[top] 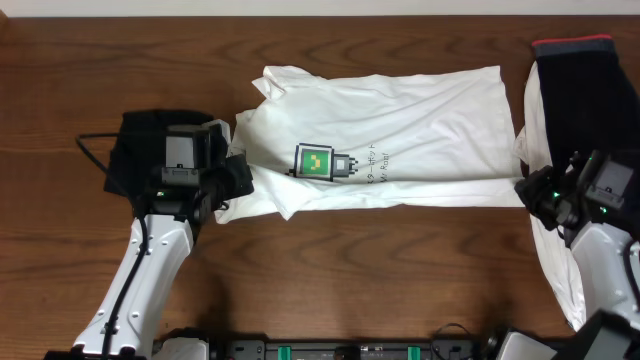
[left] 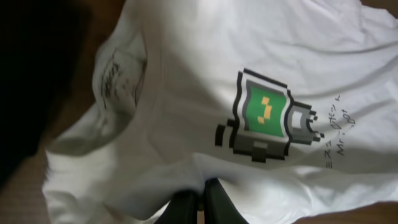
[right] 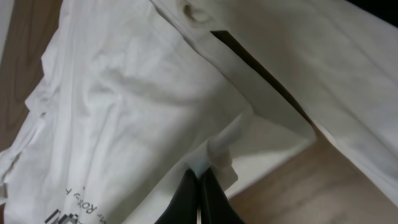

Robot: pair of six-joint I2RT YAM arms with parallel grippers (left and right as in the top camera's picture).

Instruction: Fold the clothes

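T-shirt (top: 400,130): white, short-sleeved, spread flat across the middle of the table, collar end to the left, hem end to the right; near long edge looks turned over on itself
Logo (top: 320,162): green-and-black pixel square, face up, left of the shirt's middle; a line of dark lettering sits just right of it
Collar label (left: 118,74): dark print showing faintly through the cloth inside the neck
Left gripper (top: 234,184): at the shirt's left end, on the near side of the collar; in the wrist view its fingers (left: 183,210) are pressed together with a ridge of white cloth pinched between them
Right gripper (top: 525,188): at the shirt's near right corner; fingers (right: 186,196) clamped tight on a small fold of the white fabric
Black garment (top: 135,150): bunched on the left, under the left wrist, just beside the shirt's left end
Dark garment (top: 585,90): far right, red band along its far edge, beside the hem
White garment (top: 560,270): near right, running under the right arm
Table (top: 400,270): brown wood, grain running left to right
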